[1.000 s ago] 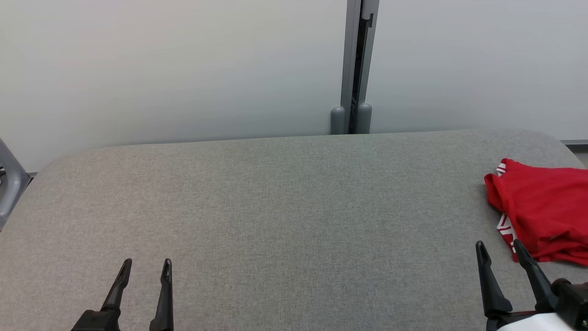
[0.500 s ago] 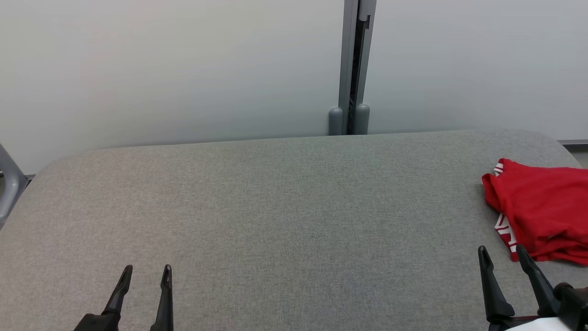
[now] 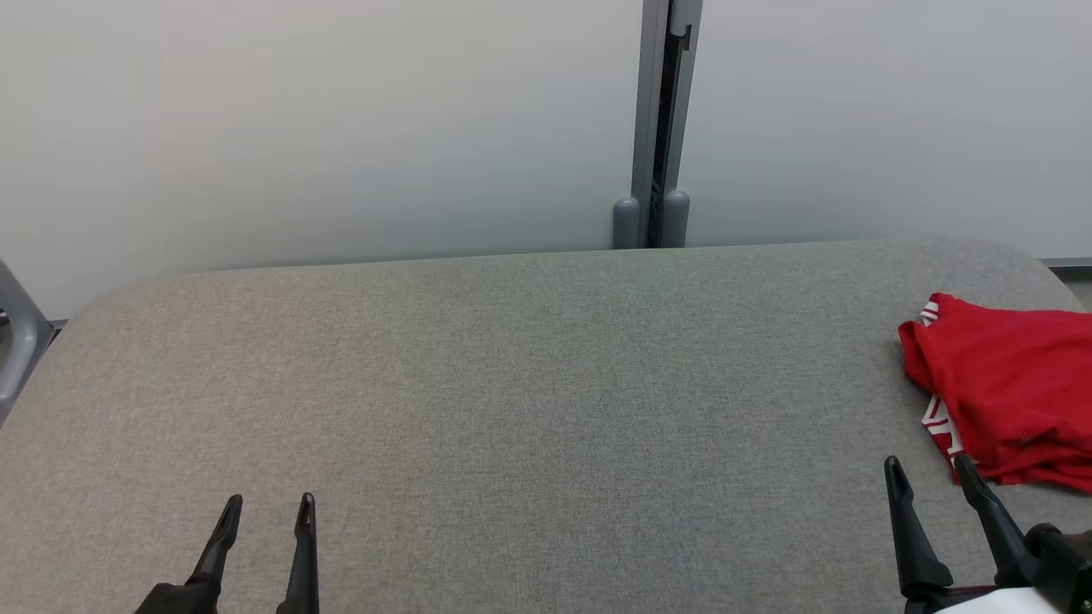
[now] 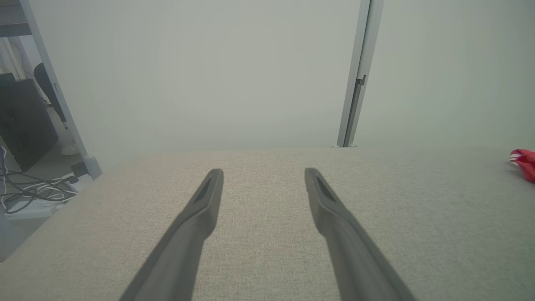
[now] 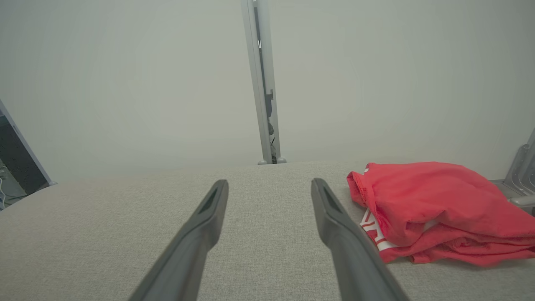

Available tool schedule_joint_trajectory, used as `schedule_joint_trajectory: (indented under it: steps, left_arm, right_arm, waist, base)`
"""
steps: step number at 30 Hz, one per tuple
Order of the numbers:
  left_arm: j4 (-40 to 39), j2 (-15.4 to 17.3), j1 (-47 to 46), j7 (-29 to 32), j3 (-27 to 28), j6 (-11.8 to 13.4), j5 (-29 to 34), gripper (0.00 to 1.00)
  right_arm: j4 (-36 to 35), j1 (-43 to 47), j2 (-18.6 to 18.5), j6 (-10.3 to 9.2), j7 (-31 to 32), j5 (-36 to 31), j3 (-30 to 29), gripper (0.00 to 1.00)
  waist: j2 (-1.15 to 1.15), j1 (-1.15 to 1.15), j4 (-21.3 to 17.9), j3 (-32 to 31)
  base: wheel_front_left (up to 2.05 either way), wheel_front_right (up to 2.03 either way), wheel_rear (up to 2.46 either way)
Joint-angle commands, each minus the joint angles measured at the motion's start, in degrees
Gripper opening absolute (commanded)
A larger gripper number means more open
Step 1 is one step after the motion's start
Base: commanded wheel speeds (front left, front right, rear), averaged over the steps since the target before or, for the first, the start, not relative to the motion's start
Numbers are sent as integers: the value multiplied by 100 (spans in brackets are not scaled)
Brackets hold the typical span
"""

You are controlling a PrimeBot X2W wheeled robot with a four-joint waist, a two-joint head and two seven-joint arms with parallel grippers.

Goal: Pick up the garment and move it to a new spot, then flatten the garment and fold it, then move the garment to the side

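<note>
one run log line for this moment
left gripper: open, empty | right gripper: open, empty | red garment: lying on grey table, right side, not gripped

The red garment (image 3: 1011,384) lies folded into a thick, slightly rumpled bundle at the right end of the grey fabric-covered table (image 3: 512,384), near its far corner. White-striped trim peeks out along the bundle's left edge, between the layers.

Grey woven cloth, matt and slightly rough, covers the table (image 3: 512,384). The garment (image 3: 1015,384) is thin, soft red cloth. The left gripper (image 3: 270,501) and right gripper (image 3: 927,463) look like matt dark plastic; the post (image 3: 657,128), smooth grey metal
</note>
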Motion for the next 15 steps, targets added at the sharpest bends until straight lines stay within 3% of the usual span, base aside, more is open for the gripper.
schedule_joint_trajectory:
  steps: [1, 10, 11, 15]
  left_arm:
    - [6, 15, -73, -19, -4, 24, -40, 100]
    - [51, 24, -103, -48, -22, 50, -59, 100]
    - [55, 25, -109, -52, -26, 46, -65, 0]
    - [126, -76, 70, -10, -70, 4, -121, 0]
  right_arm:
    - [-18, -2, -10, 1, 13, 5, -8, 100]
    - [-54, 22, -10, 1, 12, 58, 9, 100]
    - [-53, 24, -10, 1, 12, 56, 9, 0]
    - [98, 62, 35, 0, -4, 155, 35, 0]
  waist:
    - [0, 0, 3, 1]
    - [0, 0, 15, 2]
    - [0, 0, 17, 1]
    - [0, 0, 15, 5]
  base:
    - [0, 0, 0]
    - [0, 0, 0]
    - [0, 0, 0]
    - [0, 0, 0]
